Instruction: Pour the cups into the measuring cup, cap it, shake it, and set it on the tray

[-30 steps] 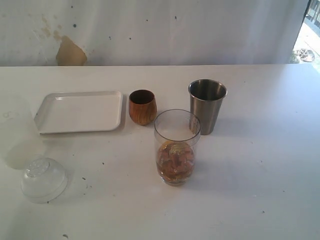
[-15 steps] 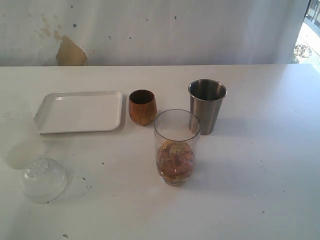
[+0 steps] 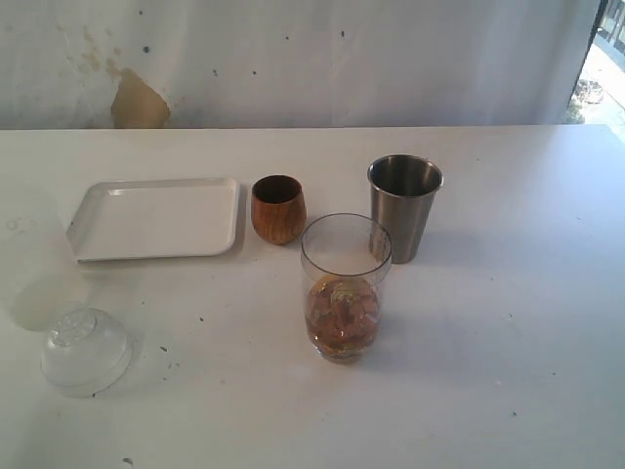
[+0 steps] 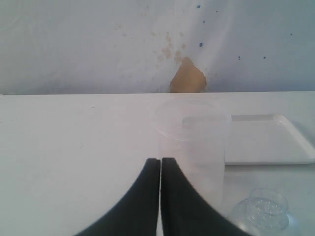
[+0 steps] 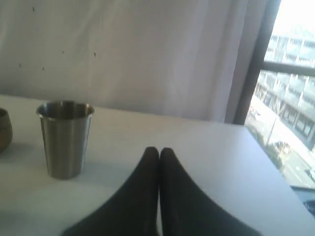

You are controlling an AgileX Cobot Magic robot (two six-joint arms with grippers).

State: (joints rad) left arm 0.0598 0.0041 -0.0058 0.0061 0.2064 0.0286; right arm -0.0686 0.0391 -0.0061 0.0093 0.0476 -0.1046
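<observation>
The measuring cup [image 3: 344, 256] stands upright in the middle of the exterior frame on the white table [image 3: 488, 342], its lower part filled with brownish pieces. Neither gripper shows in that frame, so the cup is apart from both sets of jaws. Any print on its clear wall is too faint to read.

Just behind it, the rounded wooden cup [image 3: 278, 210] sits toward upper left and the steel tumbler [image 3: 404, 210] toward upper right. The white tray [image 3: 156, 217] lies at left of centre beside the wooden cup. The clear dome lid [image 3: 86, 350] rests at lower left, close to a frosted translucent container [image 3: 34, 259] at the left edge.

In the left wrist view the left gripper [image 4: 160, 161] has its black jaws pressed together on nothing; the frosted container stands just beyond the tips, with the lid and tray near it. In the right wrist view the right gripper [image 5: 159, 150] is likewise closed and empty, the steel tumbler well apart from it.
</observation>
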